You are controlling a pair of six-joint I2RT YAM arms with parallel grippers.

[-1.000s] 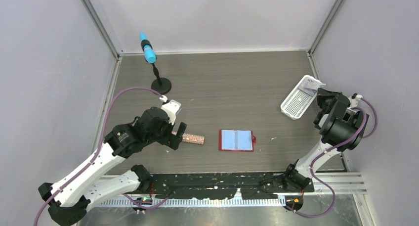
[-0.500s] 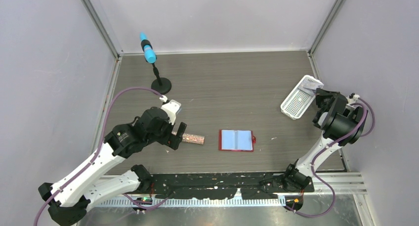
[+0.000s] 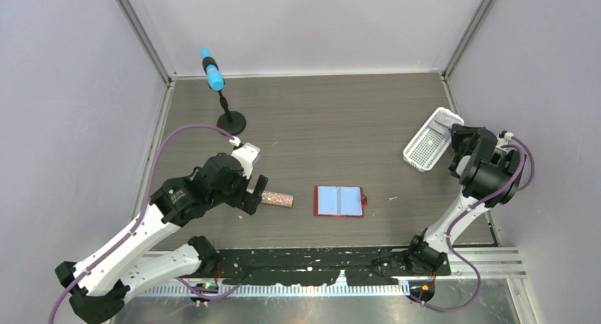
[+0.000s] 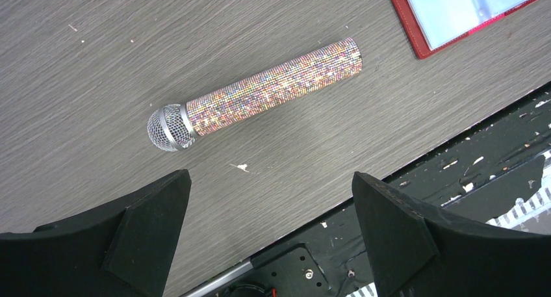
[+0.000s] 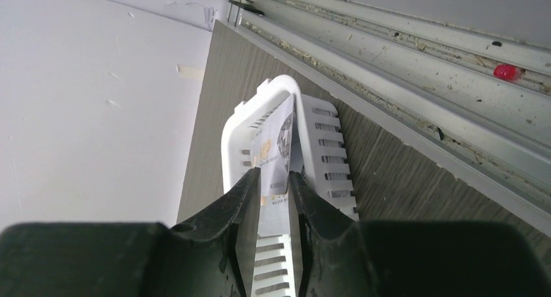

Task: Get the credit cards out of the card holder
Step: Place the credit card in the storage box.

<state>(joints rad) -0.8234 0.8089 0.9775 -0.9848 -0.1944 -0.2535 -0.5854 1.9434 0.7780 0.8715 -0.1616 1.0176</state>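
Note:
The red card holder (image 3: 340,201) lies open on the table, its light blue pockets facing up; its corner also shows in the left wrist view (image 4: 468,11). My right gripper (image 5: 274,173) hangs over the white perforated basket (image 5: 325,147) at the far right. Its jaws stand slightly apart, and a pale credit card (image 5: 276,147) lies in the gap, resting inside the basket. Seen from above, the right gripper (image 3: 455,136) covers the basket's right corner. My left gripper (image 4: 269,177) is wide open and empty, just left of the card holder.
A glittery microphone (image 4: 260,92) lies on the table between the left gripper and the card holder. A blue microphone on a black stand (image 3: 211,72) is at the back left. The side wall and metal rail (image 5: 422,95) run close behind the basket.
The right gripper has sunk toward the basket and its jaws have parted. The card that stuck up over the basket's corner still shows from above. The left arm has not moved.

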